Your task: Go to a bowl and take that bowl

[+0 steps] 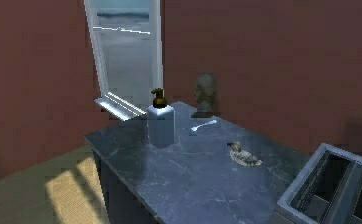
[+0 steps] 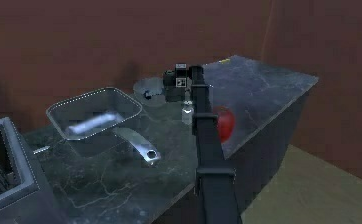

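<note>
1. Probably the bowl (image 2: 141, 84) is the dark, rounded shape standing on the marble countertop (image 2: 259, 85), just past the far corner of the square pan. It is too small and dim to be sure.
2. Being round, it has no long axis to line up with. What matters is direction: it lies toward the arm side view's left of the gripper (image 2: 157, 90), right at the finger end.
3. Whether the fingers are beside, over or touching it cannot be made out.
4. Since that shape rests on the counter at the gripper's far end, I cannot tell whether the gripper holds anything, nor how wide its fingers are set.
5. The arm (image 2: 211, 160) reaches across the counter, with the pan's handle on one side and a red fruit (image 2: 226, 123) on the other.
6. In the forward view a soap dispenser (image 1: 161, 122), a bust (image 1: 204, 95) and a spoon (image 1: 202, 126) stand farther along.
</note>
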